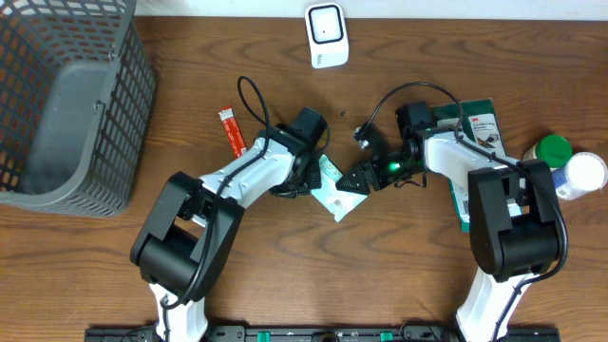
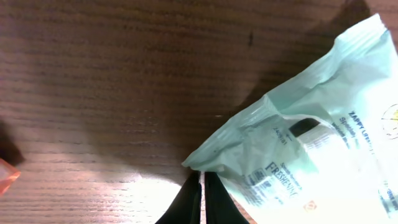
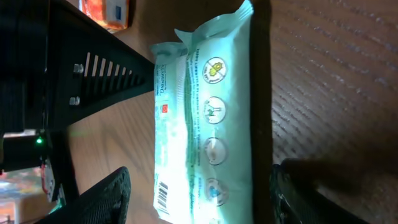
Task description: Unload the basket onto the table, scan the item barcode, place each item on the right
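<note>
The item is a mint-green wipes packet [image 1: 333, 193] lying at mid table between both arms. My left gripper [image 1: 306, 179] is shut on the packet's sealed corner; in the left wrist view the black fingertips [image 2: 202, 186] meet on the edge of the packet [image 2: 298, 143]. My right gripper [image 1: 358, 178] is open. Its two fingers straddle the packet [image 3: 205, 118] without touching it, and the gripper [image 3: 199, 190] sits over its end. A barcode [image 3: 163, 196] shows on the packet's lower left face. A white scanner [image 1: 326, 35] stands at the back edge of the table.
A grey mesh basket [image 1: 66, 104] fills the back left. A red stick pack [image 1: 232, 131] lies left of my left arm. A green box [image 1: 480, 123], a green-lidded bottle [image 1: 554, 150] and a white bottle [image 1: 581, 174] crowd the right side.
</note>
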Motion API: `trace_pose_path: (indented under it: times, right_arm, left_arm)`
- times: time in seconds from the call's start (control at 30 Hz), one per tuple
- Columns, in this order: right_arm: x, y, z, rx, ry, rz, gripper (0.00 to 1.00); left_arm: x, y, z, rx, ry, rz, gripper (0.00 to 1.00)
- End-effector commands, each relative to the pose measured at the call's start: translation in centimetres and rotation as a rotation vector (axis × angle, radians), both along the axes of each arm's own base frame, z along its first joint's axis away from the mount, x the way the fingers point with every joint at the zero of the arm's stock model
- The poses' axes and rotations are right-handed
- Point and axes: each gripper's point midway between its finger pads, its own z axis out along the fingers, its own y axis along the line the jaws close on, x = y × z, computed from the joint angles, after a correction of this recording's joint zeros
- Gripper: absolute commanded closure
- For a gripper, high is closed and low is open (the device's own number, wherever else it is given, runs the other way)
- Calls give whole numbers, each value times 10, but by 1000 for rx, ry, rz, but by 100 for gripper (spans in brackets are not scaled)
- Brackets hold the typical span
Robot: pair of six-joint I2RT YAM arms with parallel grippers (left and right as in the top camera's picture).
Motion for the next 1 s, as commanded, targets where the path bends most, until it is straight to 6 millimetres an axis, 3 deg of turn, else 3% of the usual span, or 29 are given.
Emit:
trace_pose_path:
  times: [0.0,0.1,0.2,0.43,0.63,0.83,0.97]
  right_arm:
    - [-3,-1,-3,19,50,-20,33]
    - [-3,-2,-4,10,52,-21,32]
    - [-4,-2,-4,10,56,-22,32]
    - [-7,-3,-4,4,89,-33,34]
    - [-15,-2,-3,7,151,-48,34]
    - [-25,13,14,120,201,-21,33]
    - [-30,21,24,190,212,-1,35]
  left_arm:
    - [4,12,14,8,-22,-1,93]
    - [9,9,39,-25,-78,1,93]
    - [7,5,42,-36,-81,-8,93]
    - [-8,-12,14,-79,-21,-48,93]
    - [-14,-9,-13,-45,36,-49,92]
    - [-15,-8,-32,-31,60,-48,92]
    - [-14,-8,-34,-28,55,-48,92]
